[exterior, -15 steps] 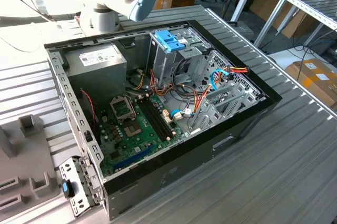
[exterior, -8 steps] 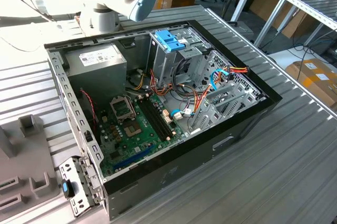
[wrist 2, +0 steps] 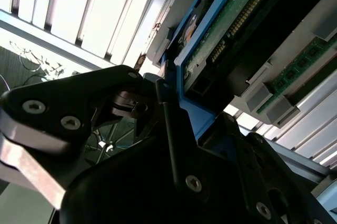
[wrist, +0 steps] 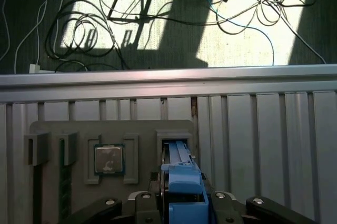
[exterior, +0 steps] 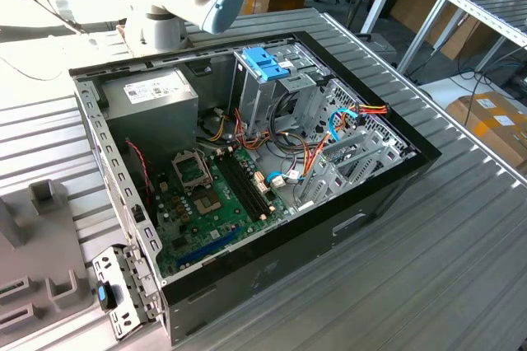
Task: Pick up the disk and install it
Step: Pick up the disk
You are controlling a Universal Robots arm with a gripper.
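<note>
An open computer case (exterior: pixel 329 236) (motherboard (exterior: pixel 206 194) exposed) sits on the slatted table (exterior: pixel 428 285).

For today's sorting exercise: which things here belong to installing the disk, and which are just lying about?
Job: disk; gripper closed on it; open computer case.
Lying about: processor chip; memory module; floor cables; cardboard box.

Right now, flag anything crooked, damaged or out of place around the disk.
Nothing stands out. In the first wrist view the disk stands on edge, square in its slot in the grey holder, with the gripper centred on it, and the chip beside it lies flat in its pocket.
</note>
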